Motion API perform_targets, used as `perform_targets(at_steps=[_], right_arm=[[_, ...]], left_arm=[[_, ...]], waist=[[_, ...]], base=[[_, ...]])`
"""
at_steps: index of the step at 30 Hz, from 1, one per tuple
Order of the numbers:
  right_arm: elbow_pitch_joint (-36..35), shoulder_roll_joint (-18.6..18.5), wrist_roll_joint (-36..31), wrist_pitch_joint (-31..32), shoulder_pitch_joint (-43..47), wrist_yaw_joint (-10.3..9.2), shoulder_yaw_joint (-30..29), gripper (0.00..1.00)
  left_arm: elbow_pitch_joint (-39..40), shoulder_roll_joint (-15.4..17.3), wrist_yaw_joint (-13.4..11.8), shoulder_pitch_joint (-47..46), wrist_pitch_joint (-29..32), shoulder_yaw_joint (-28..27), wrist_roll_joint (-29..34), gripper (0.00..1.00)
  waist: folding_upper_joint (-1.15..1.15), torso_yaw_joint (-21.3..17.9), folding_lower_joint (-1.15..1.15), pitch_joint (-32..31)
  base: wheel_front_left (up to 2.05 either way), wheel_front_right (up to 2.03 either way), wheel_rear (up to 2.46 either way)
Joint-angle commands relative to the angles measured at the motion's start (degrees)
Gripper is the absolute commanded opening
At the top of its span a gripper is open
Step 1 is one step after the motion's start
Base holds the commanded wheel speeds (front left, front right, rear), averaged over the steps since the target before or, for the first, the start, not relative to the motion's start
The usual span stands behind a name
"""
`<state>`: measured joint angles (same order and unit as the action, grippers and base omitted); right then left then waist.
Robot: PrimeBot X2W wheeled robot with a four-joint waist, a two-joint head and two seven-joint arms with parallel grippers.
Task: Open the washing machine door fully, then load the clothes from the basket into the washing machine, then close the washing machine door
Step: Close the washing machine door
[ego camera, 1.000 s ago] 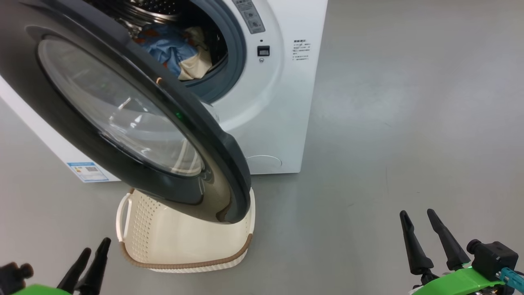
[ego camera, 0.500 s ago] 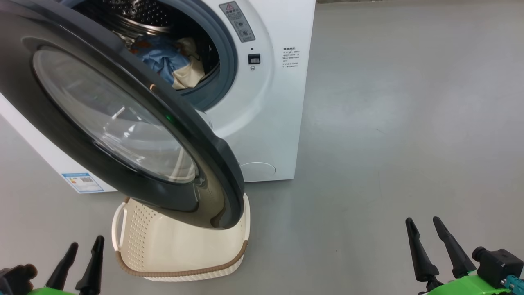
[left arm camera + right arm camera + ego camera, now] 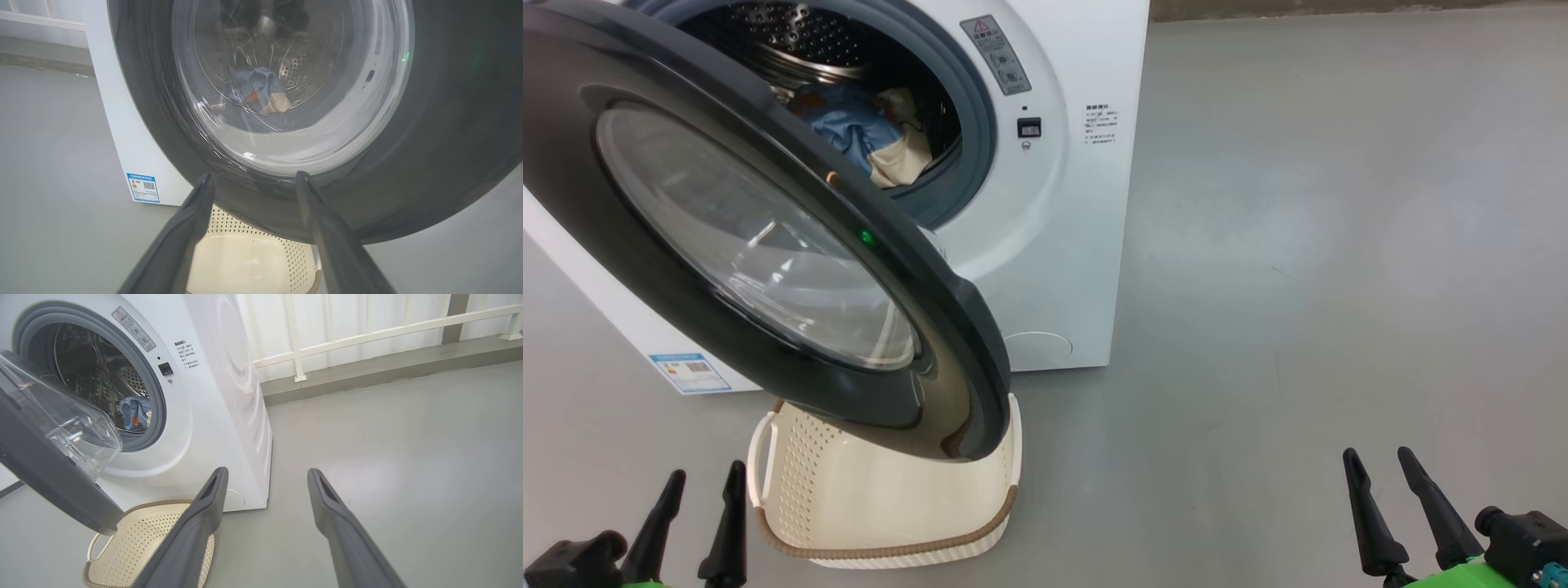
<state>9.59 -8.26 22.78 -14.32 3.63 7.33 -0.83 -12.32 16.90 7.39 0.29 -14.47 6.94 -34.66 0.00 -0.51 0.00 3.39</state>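
Note:
The washing machine [image 3: 1054, 245] stands with its door [image 3: 947, 327] swung partly open, hanging over the basket [image 3: 890, 549]. The clothes [image 3: 866, 139], blue and cream, lie inside the steel drum. What shows of the basket's inside holds nothing. My left gripper [image 3: 707, 471] is open at the lower left, in front of the door and apart from it. Its wrist view shows the gripper [image 3: 255, 175] facing the door [image 3: 449, 143], with the clothes [image 3: 257, 87] visible through the glass. My right gripper [image 3: 1377, 452] is open over bare floor at the lower right, right of the basket [image 3: 135, 543].
A grey floor [image 3: 1298, 245] stretches to the right of the machine. A white railing [image 3: 367, 335] runs along a raised kerb behind it. A blue label sticker [image 3: 143, 187] marks the machine's lower left side.
The head camera has shifted, so the machine sits a little lower in the picture. My left gripper has turned slightly, showing its fingers further apart. The door, basket and clothes stay put.

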Motion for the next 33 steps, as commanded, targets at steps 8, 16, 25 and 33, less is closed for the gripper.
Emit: perform_targets(at_steps=[8,16,25,33], right_arm=[[-1.40,-0.35,-0.33,-0.68,-0.08,0.16,1.09,1.00],[-1.34,-0.26,-0.29,-0.68,-0.01,0.16,1.03,1.00],[-1.42,0.00,-0.41,-0.68,-0.17,0.16,0.89,1.00],[-1.92,0.24,-0.41,-0.68,-0.93,0.16,1.69,0.88]], left_arm=[[0.73,-2.13,0.10,-0.34,-0.52,-4.37,5.86,1.00],[-0.30,-2.92,0.10,-0.39,-0.52,-4.94,6.46,1.00],[-0.34,-2.56,0.10,-0.87,-0.52,-5.23,6.52,1.00],[0.31,-2.86,0.10,-1.06,-0.52,-5.15,7.04,1.00]], waist=[[0.00,0.13,0.00,0.20],[0.00,0.02,0.00,0.45],[0.00,0.35,0.00,0.79],[0.00,1.06,0.00,0.77]], base=[[0.00,0.00,0.00],[0.00,0.00,0.00],[0.00,0.00,0.00],[0.00,0.00,0.00]])
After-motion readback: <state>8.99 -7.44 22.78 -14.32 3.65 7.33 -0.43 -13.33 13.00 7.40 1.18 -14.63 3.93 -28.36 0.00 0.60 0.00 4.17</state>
